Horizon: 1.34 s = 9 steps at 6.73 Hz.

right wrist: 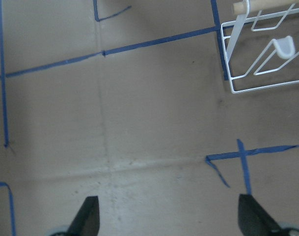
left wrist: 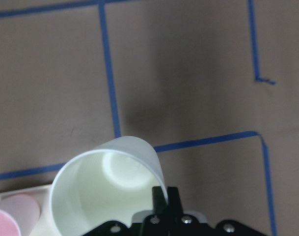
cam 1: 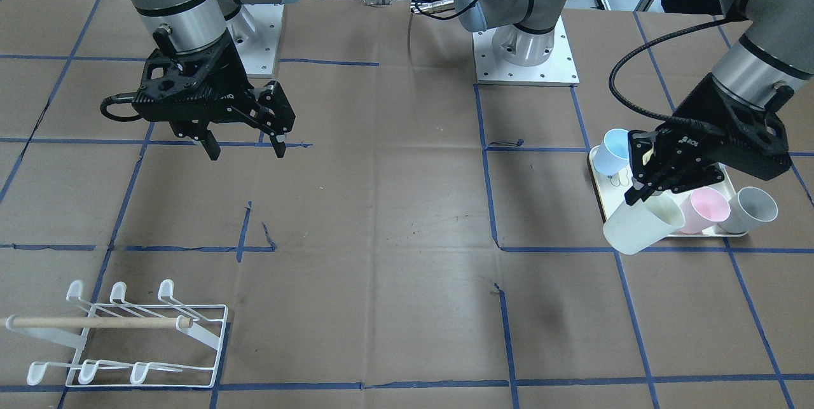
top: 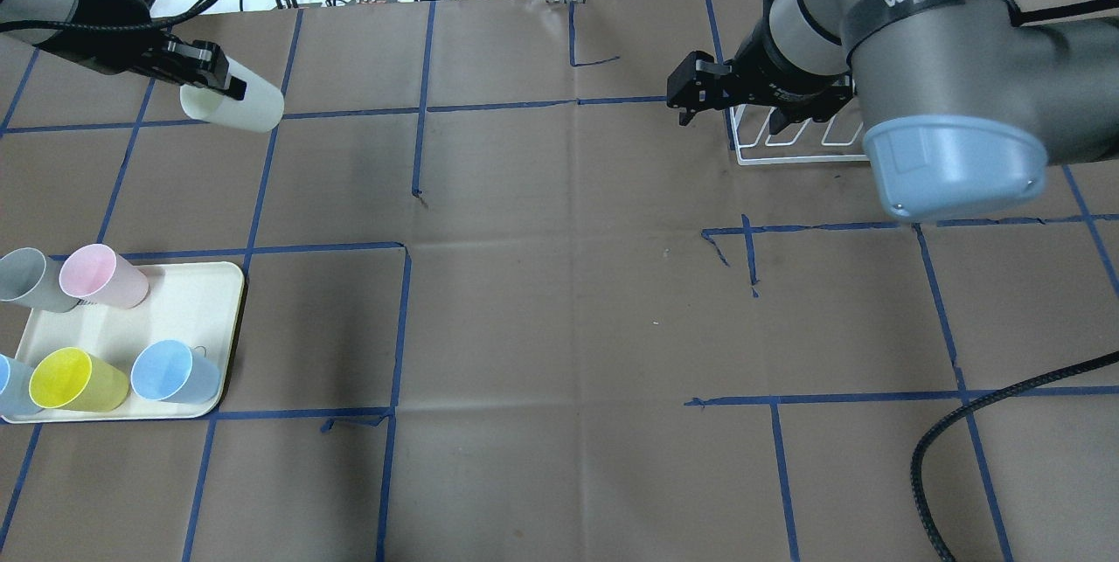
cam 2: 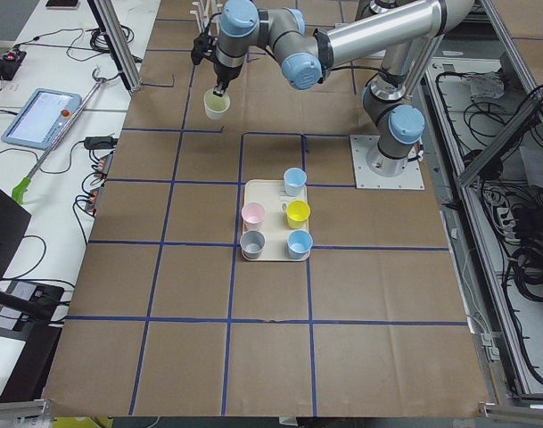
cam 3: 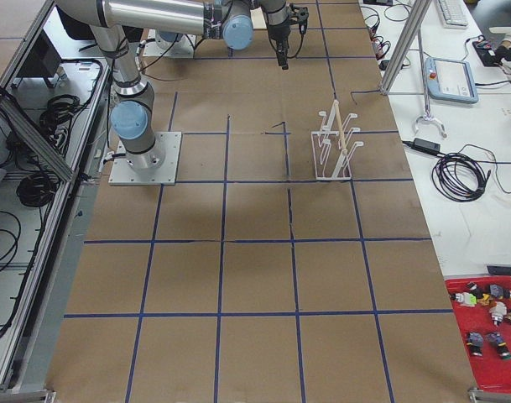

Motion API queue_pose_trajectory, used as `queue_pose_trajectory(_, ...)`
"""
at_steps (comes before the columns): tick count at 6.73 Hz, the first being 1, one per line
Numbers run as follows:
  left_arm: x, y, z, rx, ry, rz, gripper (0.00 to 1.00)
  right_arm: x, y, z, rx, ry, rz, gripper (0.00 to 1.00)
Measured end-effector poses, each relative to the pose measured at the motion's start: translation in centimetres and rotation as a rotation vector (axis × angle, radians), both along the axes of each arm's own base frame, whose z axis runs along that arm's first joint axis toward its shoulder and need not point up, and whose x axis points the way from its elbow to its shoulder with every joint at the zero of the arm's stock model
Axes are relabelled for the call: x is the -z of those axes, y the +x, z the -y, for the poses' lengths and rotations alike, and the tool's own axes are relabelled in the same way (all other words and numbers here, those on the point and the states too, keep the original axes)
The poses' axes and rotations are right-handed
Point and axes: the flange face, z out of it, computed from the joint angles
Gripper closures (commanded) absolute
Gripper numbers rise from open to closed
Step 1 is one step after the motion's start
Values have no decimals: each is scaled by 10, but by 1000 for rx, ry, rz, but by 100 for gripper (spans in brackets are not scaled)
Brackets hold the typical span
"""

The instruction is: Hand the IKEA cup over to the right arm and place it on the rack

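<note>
My left gripper [cam 1: 638, 194] is shut on the rim of a cream IKEA cup [cam 1: 641, 224] and holds it tilted in the air, off the tray. The cup also shows in the overhead view [top: 236, 105], in the left wrist view [left wrist: 102, 189] with its open mouth towards the camera, and in the exterior left view [cam 2: 217, 104]. My right gripper [cam 1: 245, 145] is open and empty, hovering above the table far from the cup; its fingertips [right wrist: 88, 219] are spread wide. The white wire rack [cam 1: 127, 332] with a wooden dowel stands on the table beside the right gripper [top: 691, 99].
A cream tray [top: 184, 308] near my left arm holds a pink cup [top: 100, 275], a grey cup [top: 31, 280], a yellow cup [top: 74, 380] and light-blue cups [top: 173, 372]. Brown paper with blue tape lines covers the table [top: 559, 300]. Cables lie beyond the far edge.
</note>
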Motion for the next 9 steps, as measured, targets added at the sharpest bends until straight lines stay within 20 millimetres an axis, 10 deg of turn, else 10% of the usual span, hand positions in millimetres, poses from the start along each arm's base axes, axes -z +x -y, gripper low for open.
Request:
queue_pose_trajectory(3, 6, -31, 0, 256, -249, -174, 100, 37, 23, -12, 283, -97, 424, 0)
queue_pose_trajectory(9, 85, -97, -52, 369, -603, -399, 100, 64, 27, -68, 680, -176, 1015, 0)
